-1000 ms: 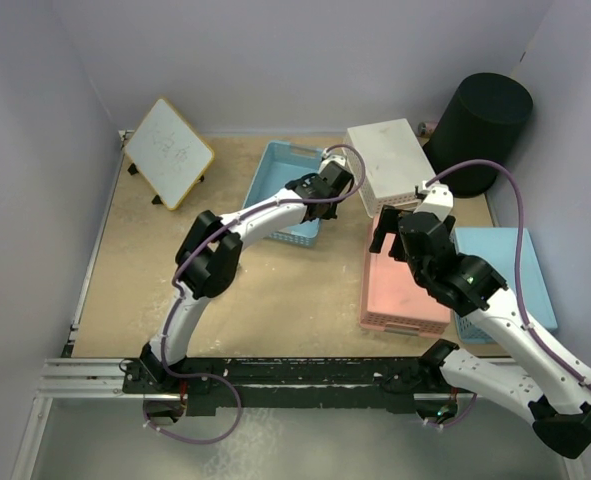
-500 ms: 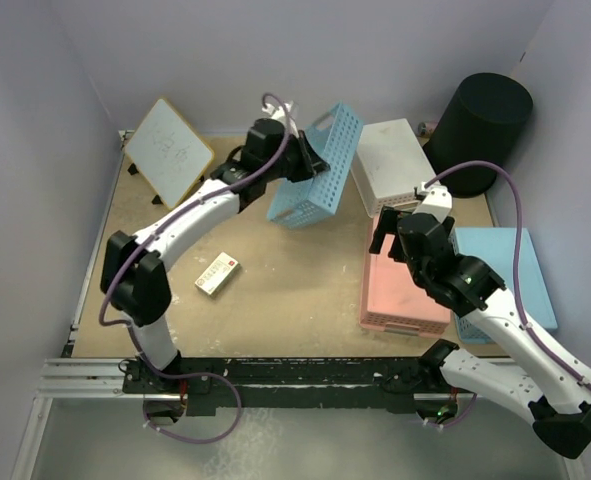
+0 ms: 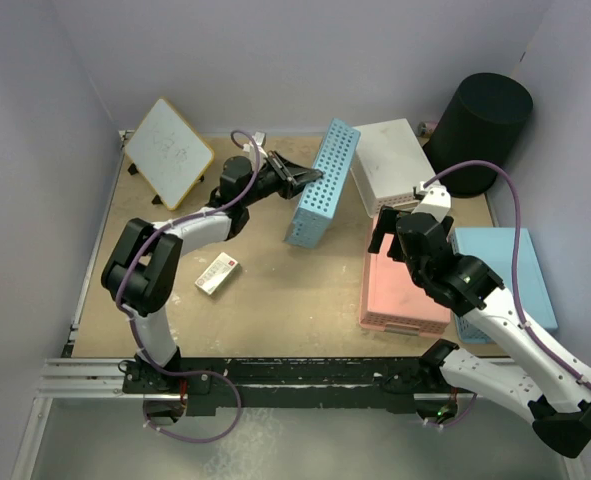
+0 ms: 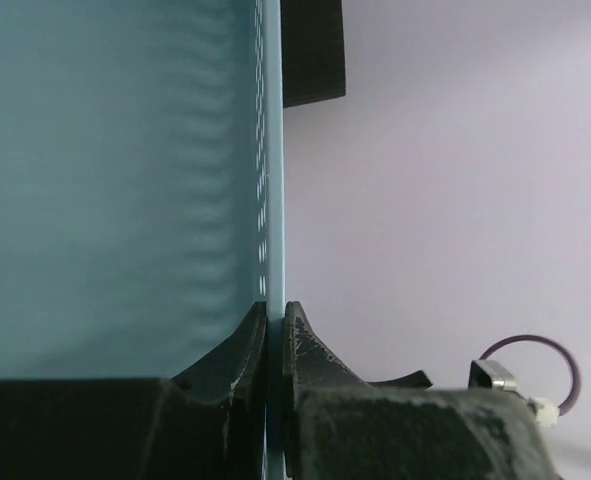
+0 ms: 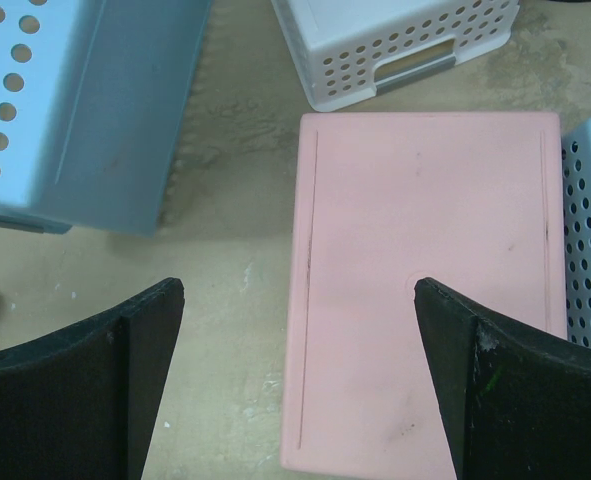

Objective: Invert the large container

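Note:
The tall round black wastebasket (image 3: 480, 125) stands at the back right corner, untouched, its top face looking flat and closed. My left gripper (image 3: 297, 180) is shut on the thin wall of a blue lattice basket (image 3: 321, 185) and holds it on edge, nearly vertical, over the middle of the table. In the left wrist view the fingertips (image 4: 275, 312) pinch that blue wall (image 4: 125, 180). My right gripper (image 3: 388, 232) is open and empty, hovering over the left edge of an upturned pink basket (image 5: 425, 250); its jaws (image 5: 298, 290) stand wide apart.
An upturned white lattice basket (image 3: 387, 162) sits behind the pink one (image 3: 400, 290). A second blue basket (image 3: 505, 280) lies upturned at the right. A small whiteboard (image 3: 168, 150) leans at the back left. A small red-and-white box (image 3: 217, 273) lies on the table.
The left gripper lifted the blue basket off the table and tipped it up onto its edge. A small box dropped onto the table. The right arm stayed still.

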{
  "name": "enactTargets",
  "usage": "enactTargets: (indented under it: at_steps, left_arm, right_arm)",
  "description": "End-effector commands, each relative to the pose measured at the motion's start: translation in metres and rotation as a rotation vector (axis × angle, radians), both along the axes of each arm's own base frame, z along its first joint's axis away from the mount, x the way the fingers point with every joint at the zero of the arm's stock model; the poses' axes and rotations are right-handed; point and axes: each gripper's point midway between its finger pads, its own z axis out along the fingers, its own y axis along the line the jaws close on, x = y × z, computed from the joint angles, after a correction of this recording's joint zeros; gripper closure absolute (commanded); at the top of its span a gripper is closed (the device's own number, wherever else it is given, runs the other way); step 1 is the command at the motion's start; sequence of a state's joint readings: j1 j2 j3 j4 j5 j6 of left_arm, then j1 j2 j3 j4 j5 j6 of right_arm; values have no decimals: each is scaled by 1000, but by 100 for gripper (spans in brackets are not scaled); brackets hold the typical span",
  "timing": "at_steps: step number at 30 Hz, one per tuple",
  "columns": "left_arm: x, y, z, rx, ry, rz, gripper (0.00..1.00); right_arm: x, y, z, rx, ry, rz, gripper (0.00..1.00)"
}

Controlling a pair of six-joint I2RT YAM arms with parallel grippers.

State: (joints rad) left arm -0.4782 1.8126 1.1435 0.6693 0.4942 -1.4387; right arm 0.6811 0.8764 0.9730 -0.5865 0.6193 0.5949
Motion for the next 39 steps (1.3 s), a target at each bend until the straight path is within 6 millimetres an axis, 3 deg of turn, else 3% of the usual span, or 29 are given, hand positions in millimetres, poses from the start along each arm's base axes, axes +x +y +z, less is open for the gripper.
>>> enactTargets:
  at_steps: [1, 7, 14, 17, 21, 22, 26, 32, 39]
  left_arm:
    - [-17, 11, 67, -275, -135, -53, 100]
    - [-15, 32, 30, -352, -46, -28, 100]
    - [-7, 67, -46, -245, 76, 43, 100]
    - [-4, 86, -68, -185, 106, 86, 89]
    - [2, 108, -99, 22, 118, 144, 76]
    - [1, 115, -119, 134, 147, 156, 72]
    - [3, 156, -147, 552, 174, 237, 58]
    - [1, 209, -114, 918, 111, 337, 43]
    - [-27, 235, -62, 1033, -4, 432, 42]
  right_arm:
    - [2, -7, 6, 0, -39, -36, 0]
    - [4, -4, 4, 1, -33, -27, 0]
    - [6, -1, 2, -5, -29, -19, 0]
    - [7, 0, 2, -3, -30, -19, 0]
    - [8, 1, 0, -8, -24, -19, 0]
    - [9, 1, -1, -11, -22, -19, 0]
    - [10, 3, -5, -15, -12, -17, 0]
    - [15, 20, -16, 4, 13, 44, 0]
    - [34, 71, -40, 40, 85, 209, 0]
